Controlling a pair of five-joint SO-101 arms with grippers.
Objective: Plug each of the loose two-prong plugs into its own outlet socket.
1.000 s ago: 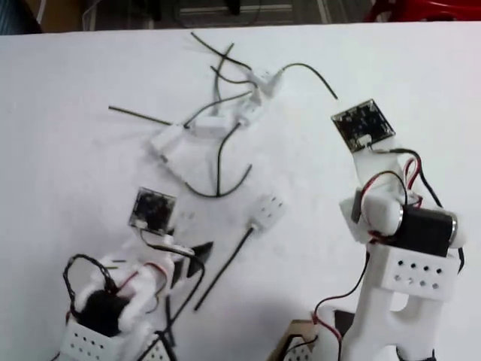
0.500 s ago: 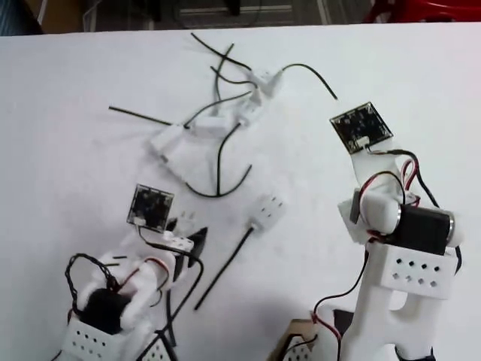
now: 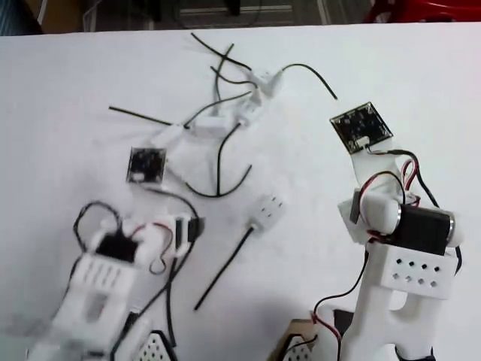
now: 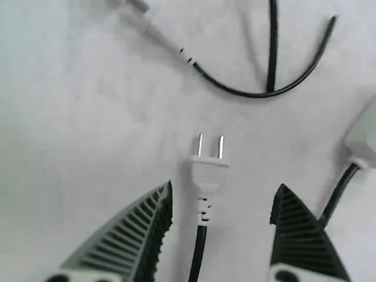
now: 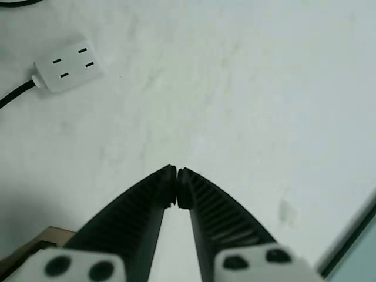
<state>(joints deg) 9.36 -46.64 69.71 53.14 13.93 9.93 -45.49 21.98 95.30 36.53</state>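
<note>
One plug (image 4: 207, 170) between wide-spread left end effector (image 4: 223, 189), untouched.

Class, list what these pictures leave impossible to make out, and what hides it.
Left wrist view: the cable of the two-prong plug runs off the edge between the open left fingers, so its far end is unknown.
Left wrist view: a white block is cut by the edge; its face cannot be read.
High view: the pile of plugs is too small, white on the white table, to count.

Plug (image 4: 207, 173) lies between left tool (image 4: 224, 191) tips; socket (image 4: 363, 140) beside.
</note>
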